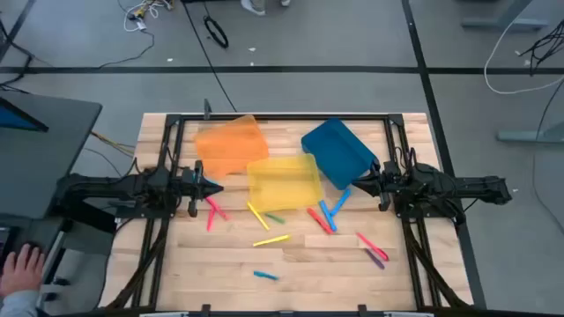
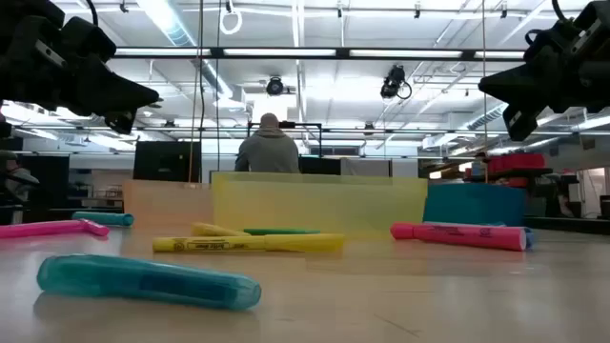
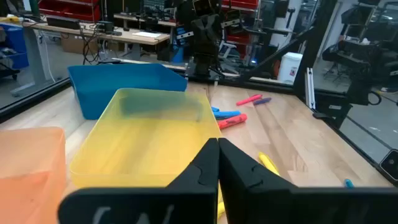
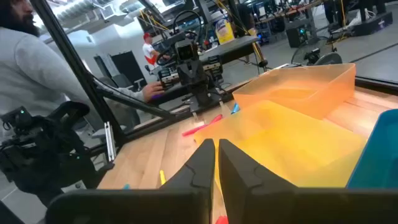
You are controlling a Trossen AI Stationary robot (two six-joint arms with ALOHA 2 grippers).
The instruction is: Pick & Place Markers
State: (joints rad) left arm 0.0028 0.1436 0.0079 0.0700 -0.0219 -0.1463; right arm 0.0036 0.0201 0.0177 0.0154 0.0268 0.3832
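Markers (image 1: pixel 271 239): about a dozen short coloured sticks, all lying loose on the wooden table (image 1: pixel 220 264), none inside a bin. A yellow one is lying near the middle of the tabletop, a teal one (image 1: pixel 265 276) toward the front edge, two pink ones (image 1: pixel 211 211) just beside the left gripper, a yellow and a green one just below the yellow bin, a red and blue cluster (image 1: pixel 328 214) below the blue bin, and a pink and purple pair (image 1: pixel 374 250) toward the right front. In the low view the teal marker (image 2: pixel 148 281) is lying nearest the camera, with a yellow marker (image 2: pixel 248 244) behind it and pink ones at either side.

Bins: an orange bin (image 1: pixel 229 143), a yellow bin (image 1: pixel 284 182) and a blue bin (image 1: pixel 339 151) are sitting in a row across the back half of the table, the yellow one overlapping the orange one's corner and lying close to the blue.

Left gripper (image 1: pixel 211 186): hanging above the table at the left side, fingers pressed together, holding nothing.

Right gripper (image 1: pixel 361 182): hanging at the right side just beside the blue bin, fingers nearly together, holding nothing.

Surroundings: a person in a grey hooded top (image 2: pixel 268 148) is sitting beyond the table, back to the low camera; a hand (image 1: pixel 22 269) is resting at the left edge of the high view.
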